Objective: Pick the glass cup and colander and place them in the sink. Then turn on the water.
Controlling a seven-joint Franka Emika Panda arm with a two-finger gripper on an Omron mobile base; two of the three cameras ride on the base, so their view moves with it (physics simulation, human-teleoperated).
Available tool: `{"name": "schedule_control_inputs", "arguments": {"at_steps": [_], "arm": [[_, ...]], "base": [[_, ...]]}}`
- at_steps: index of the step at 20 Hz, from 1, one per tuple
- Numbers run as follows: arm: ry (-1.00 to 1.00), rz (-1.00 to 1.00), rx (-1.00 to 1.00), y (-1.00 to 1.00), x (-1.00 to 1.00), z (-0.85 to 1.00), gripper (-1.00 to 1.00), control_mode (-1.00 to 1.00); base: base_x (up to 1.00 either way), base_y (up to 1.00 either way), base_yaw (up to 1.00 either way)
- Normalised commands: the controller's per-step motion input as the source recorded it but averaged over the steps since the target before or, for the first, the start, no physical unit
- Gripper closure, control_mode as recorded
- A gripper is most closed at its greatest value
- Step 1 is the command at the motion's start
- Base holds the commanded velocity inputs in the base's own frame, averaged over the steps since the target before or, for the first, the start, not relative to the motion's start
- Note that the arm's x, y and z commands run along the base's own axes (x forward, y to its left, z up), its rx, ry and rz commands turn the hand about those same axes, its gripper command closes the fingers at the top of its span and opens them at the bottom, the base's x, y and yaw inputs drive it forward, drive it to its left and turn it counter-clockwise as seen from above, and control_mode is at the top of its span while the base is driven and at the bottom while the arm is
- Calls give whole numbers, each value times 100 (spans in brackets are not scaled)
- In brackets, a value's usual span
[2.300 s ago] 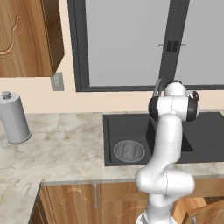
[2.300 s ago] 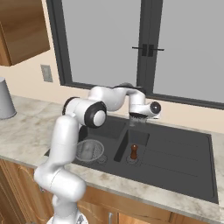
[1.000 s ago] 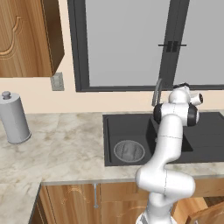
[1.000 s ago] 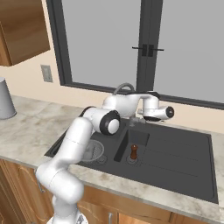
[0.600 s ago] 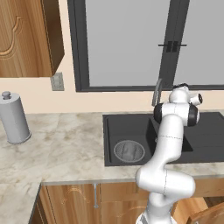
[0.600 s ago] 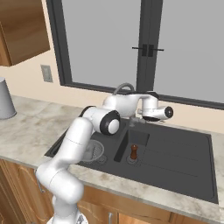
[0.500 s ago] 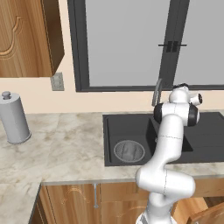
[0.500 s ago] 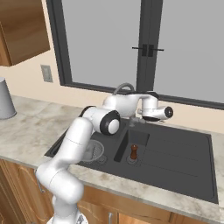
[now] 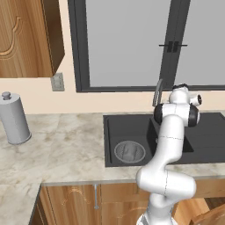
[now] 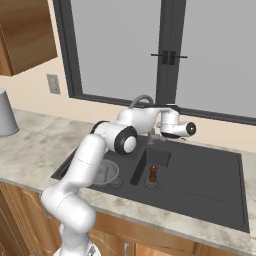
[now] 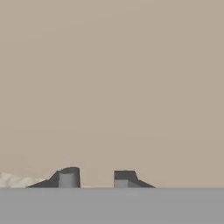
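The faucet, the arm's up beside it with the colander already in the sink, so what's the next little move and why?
Probably nudge the gripper sideways against the faucet lever. The colander lies in the sink, no water runs from the spout, and the hand faces the bare wall behind it with nothing between its fingertips.

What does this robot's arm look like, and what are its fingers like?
The arm is glossy white, built of rounded tube-like segments joined by dark grey round joints. No cables or markings show. The gripper ends in two small dark grey blocky fingertips.
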Motion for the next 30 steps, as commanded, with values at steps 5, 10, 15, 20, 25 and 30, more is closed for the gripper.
{"name": "schedule_control_inputs", "arguments": {"at_steps": [5,10,15,20,25,30], "arm": [[0,0,1,-71,34,-44,100,-100],[0,0,0,-97,35,-66,100,-100],[0,0,3,-99,30,-79,100,-100],[-1,0,4,-85,3,-71,100,-100],[0,0,1,-54,0,-26,100,-100],[0,0,0,-34,0,-4,100,-100]], "base": [[0,0,0],[0,0,0],[0,0,0],[0,0,0],[0,0,0],[0,0,0]]}}
